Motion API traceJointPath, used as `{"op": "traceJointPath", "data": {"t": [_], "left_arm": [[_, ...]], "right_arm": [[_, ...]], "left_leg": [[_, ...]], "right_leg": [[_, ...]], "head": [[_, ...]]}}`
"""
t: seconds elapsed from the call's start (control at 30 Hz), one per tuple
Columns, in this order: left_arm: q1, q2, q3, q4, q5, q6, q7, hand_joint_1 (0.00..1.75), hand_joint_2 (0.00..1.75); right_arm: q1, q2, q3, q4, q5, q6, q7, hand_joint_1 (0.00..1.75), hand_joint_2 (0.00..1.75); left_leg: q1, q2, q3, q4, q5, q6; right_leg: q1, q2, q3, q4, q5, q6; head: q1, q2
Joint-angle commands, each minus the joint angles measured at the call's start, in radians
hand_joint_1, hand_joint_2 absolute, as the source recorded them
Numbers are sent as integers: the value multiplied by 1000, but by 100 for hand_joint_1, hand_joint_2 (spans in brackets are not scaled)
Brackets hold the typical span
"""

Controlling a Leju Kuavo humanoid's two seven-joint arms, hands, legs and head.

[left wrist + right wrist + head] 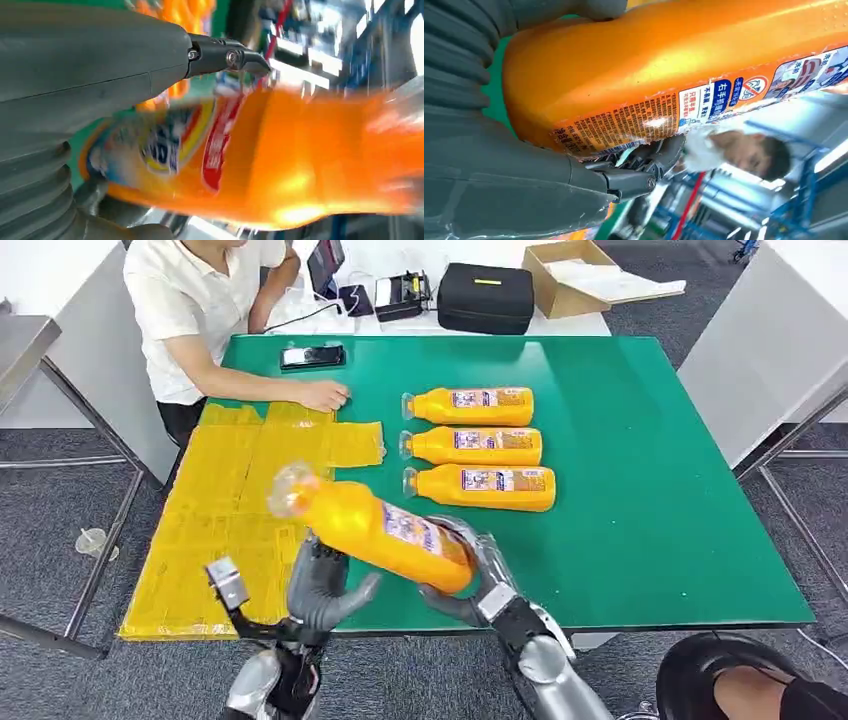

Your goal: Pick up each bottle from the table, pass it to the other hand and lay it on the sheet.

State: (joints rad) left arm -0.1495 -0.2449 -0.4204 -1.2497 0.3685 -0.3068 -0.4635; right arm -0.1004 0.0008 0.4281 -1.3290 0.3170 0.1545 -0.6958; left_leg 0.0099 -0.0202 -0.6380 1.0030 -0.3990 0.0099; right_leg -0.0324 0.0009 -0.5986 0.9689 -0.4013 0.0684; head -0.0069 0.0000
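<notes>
I have the right robot hand point(470, 575) wrapped around the base end of the held bottle point(385, 530), fingers clamped on it from beneath, the silver forearm rising from the lower edge of my head view. The bottle is up off the green tabletop point(640, 490), tilted, its clear capped neck pointing up and to the left over the yellow sheet point(225, 510). From the right wrist view I see the thumb and dark fingers point(644, 160) pressed against its labelled side.

My left robot hand point(320, 590) sits just under the bottle's middle, fingers open; I cannot tell whether it is touching the bottle. In the left wrist view the bottle is blurred, close beneath the dark fingertip point(235, 57).

Three more bottles point(475, 446) lie on their sides in a row on the tabletop, caps toward the sheet. A person's hand point(325, 395) rests on the sheet's far edge.
</notes>
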Motion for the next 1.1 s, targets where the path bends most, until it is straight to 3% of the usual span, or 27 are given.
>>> {"op": "traceJointPath", "data": {"t": [0.03, 0.07, 0.5, 0.53, 0.57, 0.6, 0.63, 0.67, 1.1], "left_arm": [[-123, 12, -6, 164, 7, -45, -1, 0, 175], [-123, 9, -3, 173, 27, -64, 10, 0, 175], [-131, 10, -3, 155, 61, -126, 2, 0, 175], [-133, 7, 1, 149, 65, -123, 2, 133, 175], [-128, 6, 2, 137, 71, -130, -2, 175, 175], [-121, 2, 7, 124, 75, -127, -5, 175, 175], [-118, 2, 8, 118, 75, -127, -5, 175, 175], [-110, 1, 7, 100, 75, -125, -5, 175, 175], [-46, 11, 42, 22, 95, -85, -4, 175, 175]], "right_arm": [[-105, -21, 131, 140, 3, 19, -2, 175, 175], [-104, -19, 140, 148, 5, 20, -2, 175, 175], [-121, -5, 155, 223, -7, 38, -2, 175, 175], [-118, -4, 155, 232, -8, 35, -2, 173, 175], [-116, -2, 155, 234, -12, 32, -2, 141, 175], [-113, 1, 151, 240, -19, 29, -2, 54, 175], [-113, 2, 149, 243, -21, 28, -2, 33, 175], [-108, 2, 146, 243, -22, 23, -2, 0, 175], [-40, 26, 75, 257, 48, -127, -2, 0, 175]], "left_leg": [[1, 2, 3, -1, -1, 0], [2, 4, 8, 0, -3, 0], [0, 2, 3, 0, -1, 0], [1, 3, 5, 1, -3, 0], [1, 3, 3, 0, -2, 0], [1, 1, 1, 0, -1, 0], [1, 2, 4, 0, -2, 0], [1, 1, 2, 0, -1, 0], [1, 1, 2, 0, -1, 0]], "right_leg": [[1, 0, 3, -1, 0, -3], [3, 1, 8, -1, -1, -7], [1, 1, 2, 0, 0, -4], [2, 1, 5, -1, -1, -5], [2, 1, 3, -1, -1, -5], [1, 0, 1, -1, 0, -3], [2, 0, 4, -1, -1, -5], [1, 0, 2, -1, 0, -4], [1, 0, 2, -1, -1, -4]], "head": [[0, 0], [0, 0], [0, 0], [0, 0], [0, 0], [0, 0], [0, 0], [0, 0], [0, 0]]}}
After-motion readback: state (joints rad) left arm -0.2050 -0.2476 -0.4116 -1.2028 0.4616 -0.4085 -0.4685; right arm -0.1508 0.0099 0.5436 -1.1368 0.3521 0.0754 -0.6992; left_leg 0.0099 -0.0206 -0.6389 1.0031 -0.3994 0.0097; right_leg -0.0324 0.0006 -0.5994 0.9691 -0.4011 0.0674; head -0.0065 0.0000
